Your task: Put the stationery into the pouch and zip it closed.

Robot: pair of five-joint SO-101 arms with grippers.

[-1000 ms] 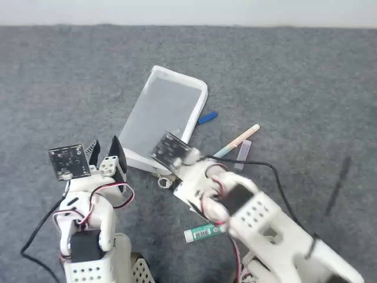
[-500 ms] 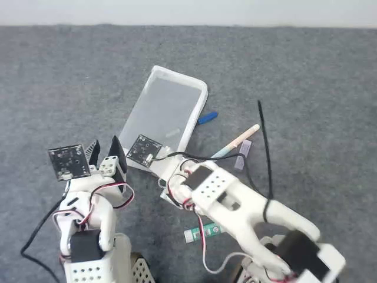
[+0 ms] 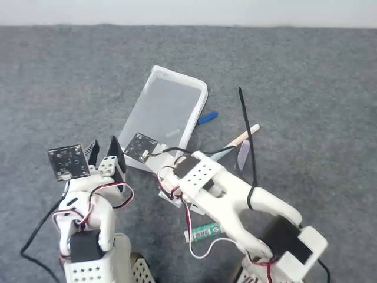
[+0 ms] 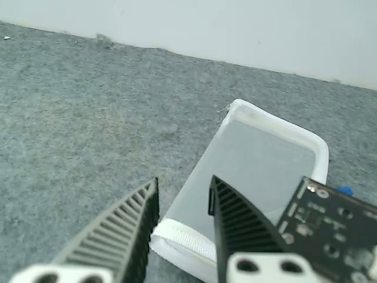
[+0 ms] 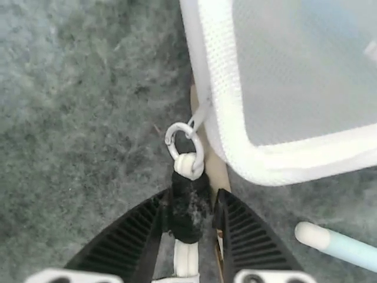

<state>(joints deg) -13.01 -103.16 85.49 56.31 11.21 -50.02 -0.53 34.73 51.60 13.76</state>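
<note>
White mesh pouch point(image 3: 168, 112), black zipper pull point(image 5: 187, 207), grey carpet point(image 3: 306, 71)

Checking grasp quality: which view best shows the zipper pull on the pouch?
The right wrist view: the zipper pull sits between the right end effector's fingers, its ring at the pouch corner. In the high view the right arm covers that corner; the left wrist view gives the pouch's mesh face.

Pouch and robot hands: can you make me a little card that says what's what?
pouch: white mesh, lying flat on the grey table
right gripper: open around the zipper pull
left gripper: open, near the pouch's corner
pen, blue item, green tube: on the table, outside the pouch
</note>
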